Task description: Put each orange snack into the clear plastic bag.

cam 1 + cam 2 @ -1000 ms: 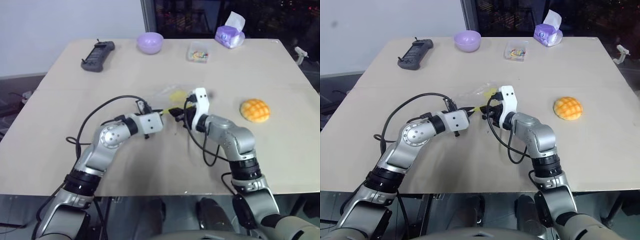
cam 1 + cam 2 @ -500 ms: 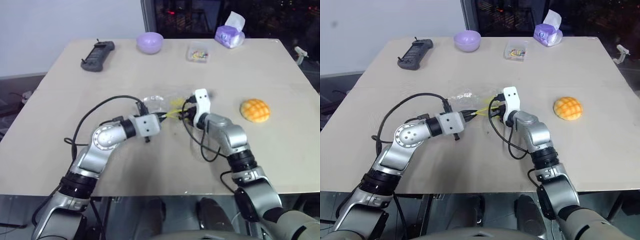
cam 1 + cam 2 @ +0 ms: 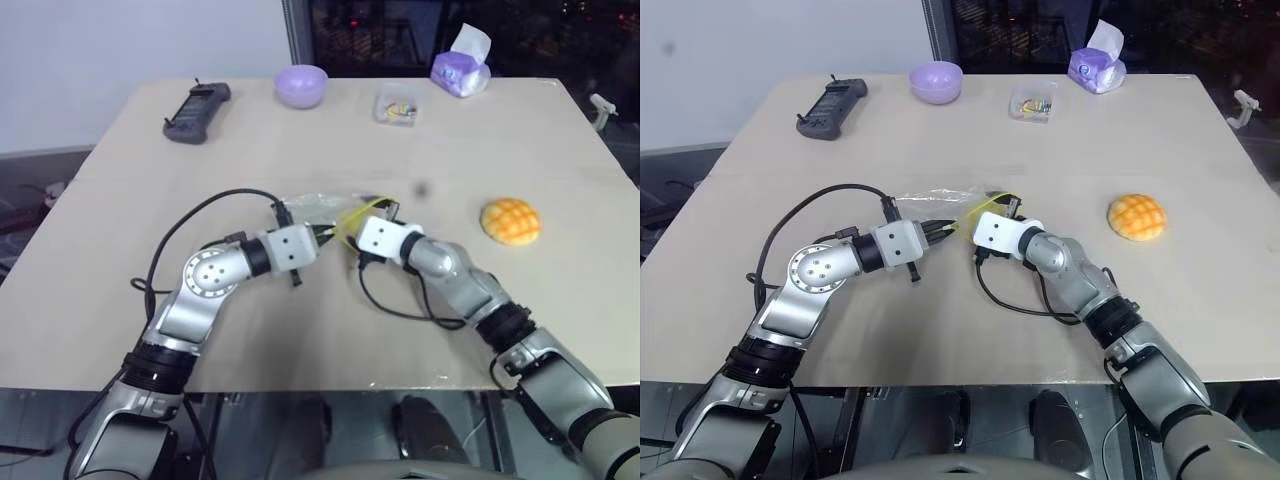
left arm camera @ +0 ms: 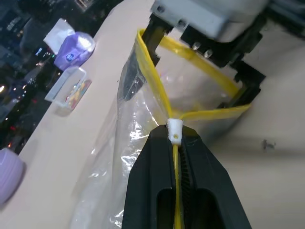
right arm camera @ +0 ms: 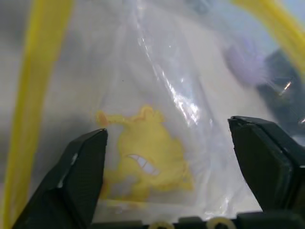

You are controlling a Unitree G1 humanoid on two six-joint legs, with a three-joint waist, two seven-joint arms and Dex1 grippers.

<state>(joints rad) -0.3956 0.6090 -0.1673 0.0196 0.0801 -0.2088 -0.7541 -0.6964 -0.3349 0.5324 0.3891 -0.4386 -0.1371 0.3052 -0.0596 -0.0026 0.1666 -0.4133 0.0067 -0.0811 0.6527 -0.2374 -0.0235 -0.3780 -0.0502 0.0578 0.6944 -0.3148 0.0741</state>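
Observation:
The clear plastic bag [image 3: 312, 208] lies mid-table, its yellow zip strip pulled into an open loop. My left gripper [image 4: 175, 136] is shut on that strip just behind the white slider. My right gripper [image 3: 998, 203] stands open with both fingers inside the bag's mouth, holding the loop wide. Between its fingers [image 5: 81, 167] the right wrist view shows crinkled film and the yellow patch [image 5: 147, 162]. One orange snack [image 3: 510, 220], a domed bun with a grid top, sits on the table to the right of both grippers, apart from them.
Along the table's far edge are a black handheld controller [image 3: 196, 100], a purple bowl [image 3: 300, 84], a small clear box of colourful bits [image 3: 396, 105] and a purple tissue pack [image 3: 460, 65]. A small white object [image 3: 600, 105] sits beyond the right edge.
My right gripper rolled over, went from shut to open and now spreads the bag's mouth into a loop. The left gripper kept its hold in the same place.

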